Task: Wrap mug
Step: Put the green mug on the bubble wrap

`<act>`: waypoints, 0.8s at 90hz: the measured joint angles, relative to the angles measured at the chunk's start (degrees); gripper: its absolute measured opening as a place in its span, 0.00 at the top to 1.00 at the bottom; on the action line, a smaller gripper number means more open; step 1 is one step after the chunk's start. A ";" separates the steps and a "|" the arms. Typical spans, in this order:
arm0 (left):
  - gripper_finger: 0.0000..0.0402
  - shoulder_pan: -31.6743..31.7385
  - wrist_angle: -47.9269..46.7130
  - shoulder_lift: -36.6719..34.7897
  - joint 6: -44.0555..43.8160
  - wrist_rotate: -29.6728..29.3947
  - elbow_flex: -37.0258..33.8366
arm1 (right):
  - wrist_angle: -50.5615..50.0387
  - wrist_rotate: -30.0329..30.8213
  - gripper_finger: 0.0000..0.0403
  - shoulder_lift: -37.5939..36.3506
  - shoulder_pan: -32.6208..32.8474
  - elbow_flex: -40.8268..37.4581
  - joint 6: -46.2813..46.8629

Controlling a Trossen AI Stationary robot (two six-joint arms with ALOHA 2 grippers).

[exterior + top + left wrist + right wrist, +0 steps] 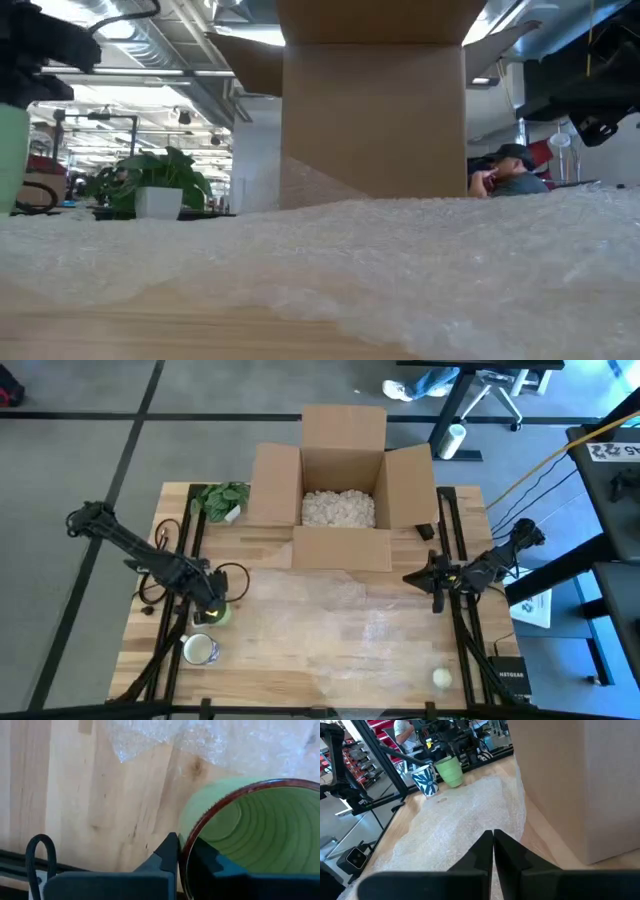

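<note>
The left gripper is near the bench's left edge and is clenched on the rim of the green mug, one finger inside and one outside (the left wrist view shows this well). The bubble wrap lies flat over the middle of the bench, and its nearest edge is just beside the mug, toward the right edge. The left arm is clearly the nearer one. The right gripper waits with fingers pressed together near the right edge, beside the box.
</note>
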 joint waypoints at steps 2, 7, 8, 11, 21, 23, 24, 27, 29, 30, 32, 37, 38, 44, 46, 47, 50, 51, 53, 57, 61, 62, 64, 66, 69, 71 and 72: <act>1.00 0.00 -0.51 0.00 -0.10 0.02 0.45 | 0.00 0.00 1.00 0.00 -0.01 0.00 -0.01; 1.00 0.12 -2.04 0.00 -0.26 0.02 1.46 | 0.00 0.01 1.00 -0.01 -0.01 0.00 0.00; 1.00 0.20 -2.42 0.00 -0.26 0.02 1.70 | 0.00 0.00 1.00 -0.02 -0.02 0.00 0.00; 1.00 0.46 -3.29 0.00 -0.23 0.10 2.40 | 0.00 0.00 1.00 -0.02 -0.01 0.00 0.00; 1.00 2.14 -4.39 0.00 1.19 0.13 4.83 | 0.00 0.01 1.00 -0.01 -0.01 0.01 -0.01; 1.00 2.60 -4.38 0.00 1.56 0.15 5.21 | 0.00 0.01 1.00 -0.01 -0.01 0.00 0.00; 1.00 2.87 -4.37 0.00 1.81 0.15 5.37 | 0.00 0.00 1.00 0.00 -0.02 0.00 0.00; 1.00 3.65 -4.42 0.00 2.70 0.15 5.94 | 0.00 0.00 1.00 -0.02 -0.02 0.00 -0.02; 1.00 4.19 -4.45 0.00 3.10 0.15 6.30 | 0.00 0.00 1.00 -0.01 -0.02 0.00 -0.01; 1.00 4.47 -4.43 0.02 3.45 0.16 6.46 | 0.00 0.00 1.00 0.00 -0.02 0.00 -0.02; 1.00 5.02 -4.37 0.10 4.17 0.17 6.76 | 0.00 0.00 1.00 0.00 0.00 0.00 0.00; 1.00 6.52 -4.25 0.35 5.63 0.15 7.35 | 0.00 0.00 1.00 -0.02 -0.02 0.00 0.00; 1.00 6.79 -4.20 0.48 5.78 0.15 7.43 | 0.00 0.00 1.00 -0.02 -0.02 0.00 0.00; 1.00 8.57 -3.76 1.35 7.94 0.38 7.94 | 0.00 0.00 1.00 -0.02 -0.02 0.00 -0.01; 1.00 9.16 -3.23 1.74 8.97 0.68 8.05 | 0.00 0.00 1.00 0.00 -0.02 0.00 -0.01; 1.00 9.45 -2.95 1.96 9.23 0.83 8.14 | 0.00 0.00 1.00 0.00 -0.02 0.00 0.00; 1.00 10.30 -2.14 2.71 10.51 1.30 8.47 | 0.00 0.01 1.00 0.00 -0.02 0.00 -0.01; 1.00 10.56 -1.84 3.02 10.90 1.44 8.57 | 0.00 0.00 1.00 -0.01 -0.01 0.00 -0.01; 1.00 11.06 -1.32 3.63 11.80 1.53 8.72 | 0.00 0.00 1.00 -0.01 -0.01 0.00 0.00; 1.00 12.17 -0.58 5.02 13.57 1.59 9.06 | 0.00 0.00 1.00 0.00 -0.02 0.00 0.00; 1.00 13.26 0.03 6.53 15.38 1.87 9.43 | 0.00 0.00 1.00 -0.01 0.00 0.00 0.00; 1.00 13.55 0.20 6.92 15.81 2.01 9.56 | 0.00 0.00 1.00 -0.02 0.00 0.00 0.00; 1.00 14.11 0.55 7.69 16.71 2.30 9.91 | 0.00 0.00 1.00 -0.02 -0.01 0.00 0.00; 1.00 14.67 1.01 8.53 17.58 2.60 10.28 | 0.00 0.00 1.00 -0.01 -0.02 0.00 -0.01; 1.00 15.50 1.72 9.67 18.42 3.02 10.92 | 0.00 0.01 1.00 -0.01 -0.02 0.00 0.00; 1.00 16.02 2.07 10.41 19.14 3.26 11.36 | 0.00 0.02 1.00 0.00 -0.02 0.00 -0.02; 1.00 16.25 2.16 10.79 19.34 3.38 11.59 | 0.00 0.01 1.00 -0.01 -0.01 0.00 -0.01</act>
